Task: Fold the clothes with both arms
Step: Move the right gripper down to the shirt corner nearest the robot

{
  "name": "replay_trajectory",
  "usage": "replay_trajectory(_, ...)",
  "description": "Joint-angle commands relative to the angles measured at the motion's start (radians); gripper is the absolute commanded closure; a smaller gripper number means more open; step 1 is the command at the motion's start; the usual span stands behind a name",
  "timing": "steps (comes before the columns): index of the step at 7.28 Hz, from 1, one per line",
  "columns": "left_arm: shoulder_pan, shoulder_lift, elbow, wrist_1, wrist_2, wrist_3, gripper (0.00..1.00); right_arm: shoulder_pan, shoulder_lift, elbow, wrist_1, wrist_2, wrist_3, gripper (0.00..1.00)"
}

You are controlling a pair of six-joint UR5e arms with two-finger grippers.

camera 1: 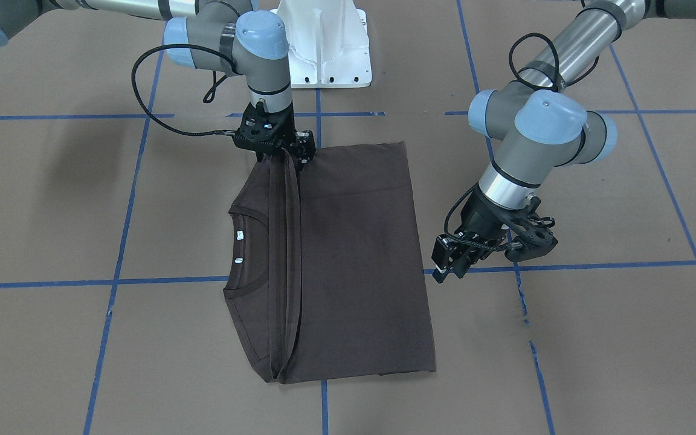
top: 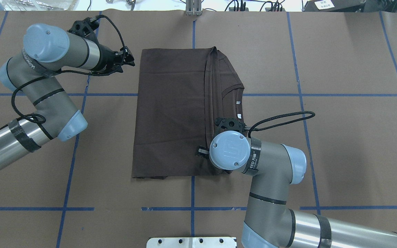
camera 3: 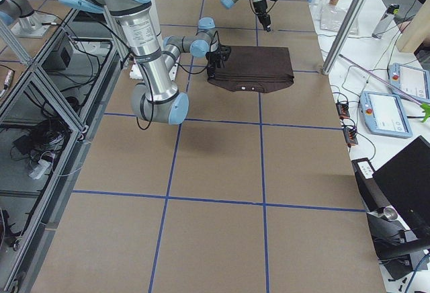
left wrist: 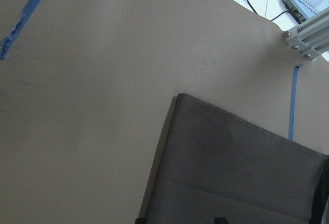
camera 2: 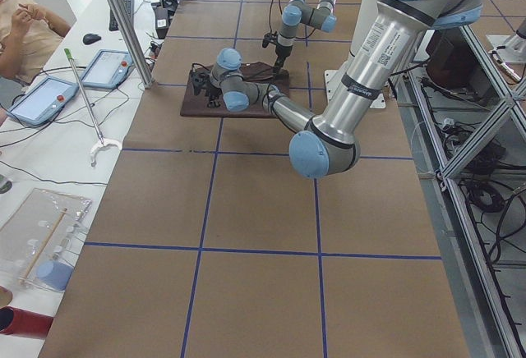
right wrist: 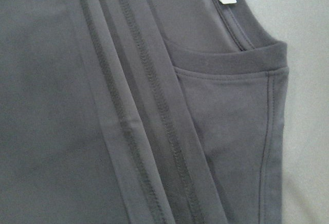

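T-shirt (camera 1: 354,254) lies folded; right gripper (camera 1: 287,156) sits open at its folded edge, left gripper (camera 1: 452,263) hangs beside it, jaws wide. I'd pinch that edge and lay it down straight before letting go.

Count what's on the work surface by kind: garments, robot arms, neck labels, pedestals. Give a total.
T-shirt: 1
Robot arms: 2 (left arm, right arm)
Neck labels: 2
Pedestal: 1
Total: 6
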Motion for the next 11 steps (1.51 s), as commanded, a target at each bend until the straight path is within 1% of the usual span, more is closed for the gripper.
replay_trajectory(1, 0.0, 0.0, 0.0, 0.0, 0.0, 0.0, 0.46, -0.014, -0.01, 0.001, -0.028, 0.005, -0.058, 0.02)
replay_trajectory(2, 0.0, 0.0, 0.0, 0.0, 0.0, 0.0, 0.46, -0.019, -0.02, 0.0, -0.043, 0.005, -0.082, 0.02)
replay_trajectory(3, 0.001, 0.0, -0.001, 0.0, 0.0, 0.0, 0.46, -0.013, -0.061, 0.033, -0.048, 0.015, -0.108, 0.02)
replay_trajectory(5, 0.001, -0.002, -0.004, 0.0, -0.003, 0.002, 0.46, -0.005, -0.196, 0.186, -0.056, 0.018, -0.173, 0.03)
replay_trajectory(6, 0.0, -0.002, -0.007, 0.0, -0.003, 0.0, 0.46, -0.022, -0.201, 0.179, -0.054, 0.006, -0.159, 0.03)
replay_trajectory(7, 0.0, 0.0, -0.007, 0.0, -0.003, 0.0, 0.46, -0.022, -0.177, 0.181, -0.047, 0.005, -0.155, 0.04)
replay_trajectory(8, 0.0, -0.002, -0.009, -0.002, -0.003, 0.002, 0.46, -0.017, -0.145, 0.176, -0.044, 0.004, -0.105, 0.06)
replay_trajectory(9, 0.0, 0.0, -0.009, 0.0, -0.003, 0.0, 0.46, -0.019, -0.143, 0.173, -0.027, 0.004, 0.017, 0.15)
replay_trajectory(10, 0.0, 0.0, -0.009, 0.0, -0.003, 0.002, 0.46, -0.017, -0.146, 0.161, 0.046, 0.002, 0.199, 0.2)
replay_trajectory(11, 0.0, 0.0, -0.009, 0.0, -0.003, 0.002, 0.46, -0.019, -0.146, 0.137, 0.105, 0.001, 0.339, 0.26)
